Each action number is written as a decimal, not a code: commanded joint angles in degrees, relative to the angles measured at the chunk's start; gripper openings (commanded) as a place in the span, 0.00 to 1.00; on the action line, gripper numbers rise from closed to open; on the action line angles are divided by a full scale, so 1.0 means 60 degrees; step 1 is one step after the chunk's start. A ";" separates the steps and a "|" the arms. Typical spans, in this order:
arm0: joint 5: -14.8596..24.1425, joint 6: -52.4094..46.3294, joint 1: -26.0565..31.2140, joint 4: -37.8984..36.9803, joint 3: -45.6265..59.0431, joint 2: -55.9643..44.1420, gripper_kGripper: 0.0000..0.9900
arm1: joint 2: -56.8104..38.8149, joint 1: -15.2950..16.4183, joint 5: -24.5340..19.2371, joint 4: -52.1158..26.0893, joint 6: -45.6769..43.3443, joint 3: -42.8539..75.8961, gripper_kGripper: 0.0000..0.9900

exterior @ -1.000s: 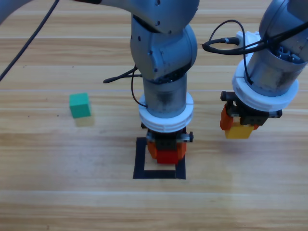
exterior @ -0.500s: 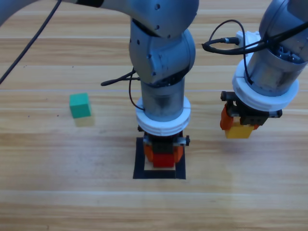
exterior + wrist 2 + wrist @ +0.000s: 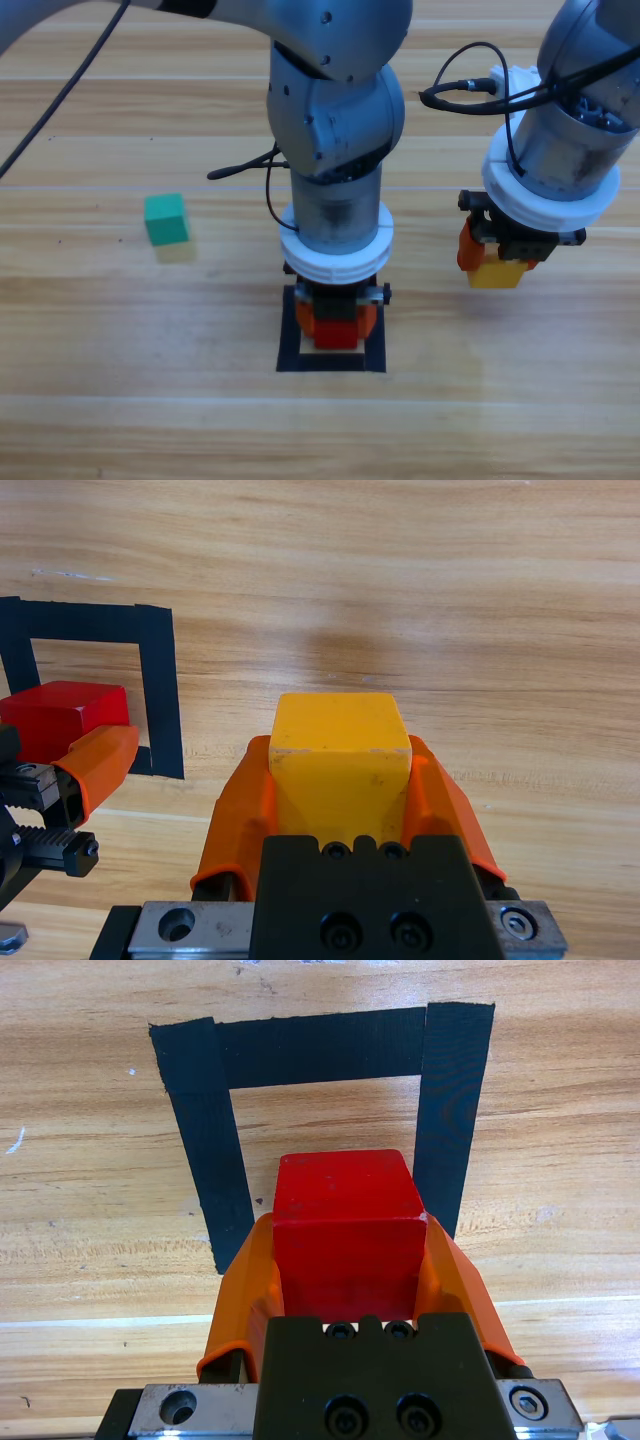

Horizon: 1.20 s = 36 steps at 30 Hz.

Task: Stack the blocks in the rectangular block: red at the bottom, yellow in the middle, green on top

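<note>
- Three cubes were seen in the high view: the green cube (image 3: 166,219) lay alone on the table (image 3: 90,400) well to the left, the red cube (image 3: 337,335) was held by the left hand (image 3: 337,328) over the tape square (image 3: 292,340), and the yellow cube (image 3: 495,273) was held by the right hand (image 3: 497,262) to the right of the square.
- From above, most of the red cube and the upper side of the tape square were hidden under the left arm's grey wrist; the left wrist view showed them plainly.
- In the left wrist view the left hand (image 3: 348,1260) was closed on the red cube (image 3: 347,1230), an orange jaw pressed to each side face, and the tape square (image 3: 205,1130) was seen as a hollow black outline with bare wood inside. Whether the cube touched the wood could not be told.
- In the right wrist view the right hand (image 3: 340,780) was clamped on the yellow cube (image 3: 340,760) above bare planks, with the tape square (image 3: 160,680) off to the side and the red cube (image 3: 65,715) in the left hand (image 3: 70,745) seen there from the side.
- The green cube was shown by the high view alone.
- The cubes were matte with slightly rounded edges; small scuffs were seen on the yellow one's front edge.
- The tape was flat and black, with roughly cut, overlapping ends.
- The table was of pale planks with long grain and faint seams.
</note>
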 commanded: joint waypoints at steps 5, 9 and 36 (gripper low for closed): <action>0.0127 -0.0110 -0.0022 -0.0071 0.0190 0.0587 0.07 | 0.0192 0.0266 -0.0130 0.0175 -0.0065 0.0001 0.11; 0.0127 -0.0124 -0.0022 -0.0086 0.0190 0.0616 0.07 | 0.0221 0.0266 -0.0115 0.0175 -0.0065 -0.0014 0.11; 0.0200 -0.0696 -0.0065 -0.0189 0.0337 0.0440 0.82 | 0.0221 0.0266 -0.0130 0.0175 -0.0065 0.0001 0.11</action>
